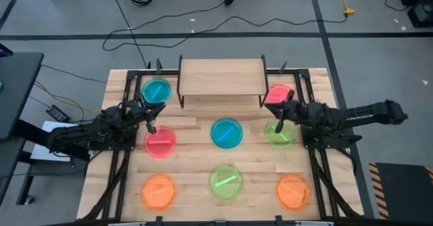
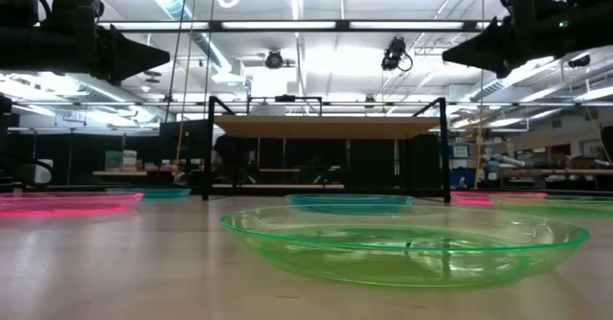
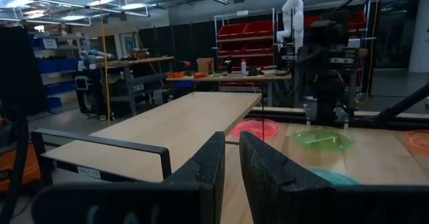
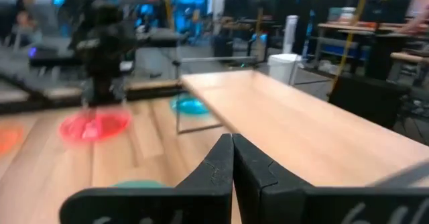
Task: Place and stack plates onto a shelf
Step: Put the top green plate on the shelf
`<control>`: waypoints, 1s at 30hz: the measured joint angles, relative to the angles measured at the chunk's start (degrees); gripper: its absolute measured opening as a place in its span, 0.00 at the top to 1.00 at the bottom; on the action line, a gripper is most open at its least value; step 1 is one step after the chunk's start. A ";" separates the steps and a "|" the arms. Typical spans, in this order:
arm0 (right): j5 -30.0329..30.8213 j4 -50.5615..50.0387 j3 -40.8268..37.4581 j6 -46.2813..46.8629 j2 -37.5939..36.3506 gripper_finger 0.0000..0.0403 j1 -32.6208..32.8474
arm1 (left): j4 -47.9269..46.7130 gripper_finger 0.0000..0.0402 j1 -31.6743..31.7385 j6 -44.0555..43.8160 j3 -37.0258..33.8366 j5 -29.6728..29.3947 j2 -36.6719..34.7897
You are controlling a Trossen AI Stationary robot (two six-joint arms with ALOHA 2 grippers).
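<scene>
We see the shelf (image 1: 221, 76) bare at the table's (image 1: 196, 178) far edge, with eight plates on the tabletop: teal (image 1: 157, 91) and pink (image 1: 279, 94) beside it, teal (image 1: 226, 133) in the middle. The left gripper (image 1: 150, 127) hangs over the pink plate (image 1: 160, 143), fingers (image 3: 214, 163) a narrow slit apart, holding nothing. The right gripper (image 1: 278, 126) hangs over the green plate (image 1: 279, 133), fingers (image 4: 218, 160) pressed together, empty. We read no writing.

This is a robotics lab or workshop: a white robot arm (image 3: 292, 13) stands before red storage bins (image 3: 244, 31), with work tables (image 3: 228, 78) and ceiling strip lights (image 2: 287, 25).
</scene>
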 joint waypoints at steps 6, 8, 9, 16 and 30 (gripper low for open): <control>3.63 -4.98 3.54 2.30 3.81 0.99 8.13 | 0.02 0.89 0.00 0.40 -0.01 1.09 0.00; 5.53 -9.45 5.65 5.72 5.47 0.99 11.08 | 0.07 0.92 0.00 0.58 0.00 1.60 0.00; 6.64 -11.35 6.77 7.37 6.59 0.99 12.54 | 0.07 0.93 -0.02 0.65 0.00 1.60 0.00; 14.40 -29.00 17.95 21.38 20.86 0.97 23.50 | -2.13 0.98 -0.02 0.26 0.00 1.62 0.00; 0.67 -66.04 36.78 61.52 49.63 0.70 27.68 | -3.69 0.93 -0.02 -1.68 -0.01 1.69 0.00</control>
